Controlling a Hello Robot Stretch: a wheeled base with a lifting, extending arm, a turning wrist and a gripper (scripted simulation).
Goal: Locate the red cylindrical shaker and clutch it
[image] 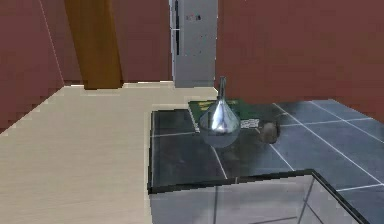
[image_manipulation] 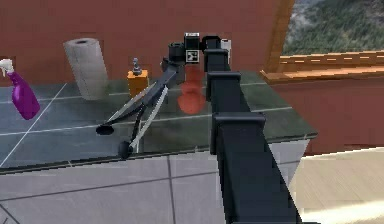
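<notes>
A red rounded shaker-like thing [image_manipulation: 192,98] stands on the dark tiled countertop [image_manipulation: 60,135], just left of the arm's dark bar. The gripper [image_manipulation: 116,138] reaches down and left from the two white marker squares, and its thin fingers [image_manipulation: 140,108] end over bare countertop well left of the red thing. The gripper holds nothing.
A paper towel roll [image_manipulation: 87,65], a purple spray bottle [image_manipulation: 20,92] and a small orange bottle [image_manipulation: 138,78] stand at the counter's back. In the forward view a silver bulb-shaped vessel [image: 220,116] sits on a dark counter [image: 190,160], with a grey fridge [image: 193,40] and a wooden door [image: 95,40] beyond.
</notes>
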